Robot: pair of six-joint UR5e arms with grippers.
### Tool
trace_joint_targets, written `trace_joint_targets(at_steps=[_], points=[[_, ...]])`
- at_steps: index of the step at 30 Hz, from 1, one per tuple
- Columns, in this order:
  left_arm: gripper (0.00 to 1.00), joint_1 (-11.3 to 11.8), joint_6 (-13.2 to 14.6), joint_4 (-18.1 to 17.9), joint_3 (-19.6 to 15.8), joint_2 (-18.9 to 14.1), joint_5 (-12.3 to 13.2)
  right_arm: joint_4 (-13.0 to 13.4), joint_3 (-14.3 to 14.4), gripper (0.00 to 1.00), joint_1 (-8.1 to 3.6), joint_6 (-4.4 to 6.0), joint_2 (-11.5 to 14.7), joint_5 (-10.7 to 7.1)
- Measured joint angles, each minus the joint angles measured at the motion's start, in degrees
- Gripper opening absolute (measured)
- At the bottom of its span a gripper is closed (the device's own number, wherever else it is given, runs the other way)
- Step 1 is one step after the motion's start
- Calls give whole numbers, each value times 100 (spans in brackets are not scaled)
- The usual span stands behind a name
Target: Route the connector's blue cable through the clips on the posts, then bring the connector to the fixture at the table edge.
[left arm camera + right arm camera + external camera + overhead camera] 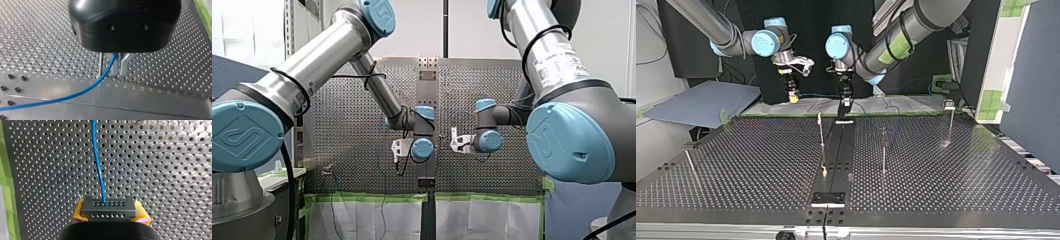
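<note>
While the perforated table (936, 165) sits before a dark backdrop (811, 15), my right gripper (794, 96), upper left in the top view, clamps the connector (109, 207); the blue cable (82, 91) passes through my left gripper (112, 72), grip unclear.

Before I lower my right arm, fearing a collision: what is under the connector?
Around the connector bare perforated table shows, with the cable leading away over it. The patch directly beneath the connector is hidden by it and the jaws.
</note>
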State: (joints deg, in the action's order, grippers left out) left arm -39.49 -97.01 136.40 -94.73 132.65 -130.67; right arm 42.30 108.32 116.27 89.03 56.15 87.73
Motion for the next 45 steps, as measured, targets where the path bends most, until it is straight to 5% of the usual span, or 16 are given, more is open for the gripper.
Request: trace_joint_targets(at_steps=[17,31,45], points=[[7,47,56,-8,209,18,21,384,-5,0,-244,33,-105,-180],[7,112,88,-23,220,20,79,727,-42,0,-433,120,-143,-579],[7,137,576,-74,220,22,77,802,-225,0,-520,176,-412,-759]])
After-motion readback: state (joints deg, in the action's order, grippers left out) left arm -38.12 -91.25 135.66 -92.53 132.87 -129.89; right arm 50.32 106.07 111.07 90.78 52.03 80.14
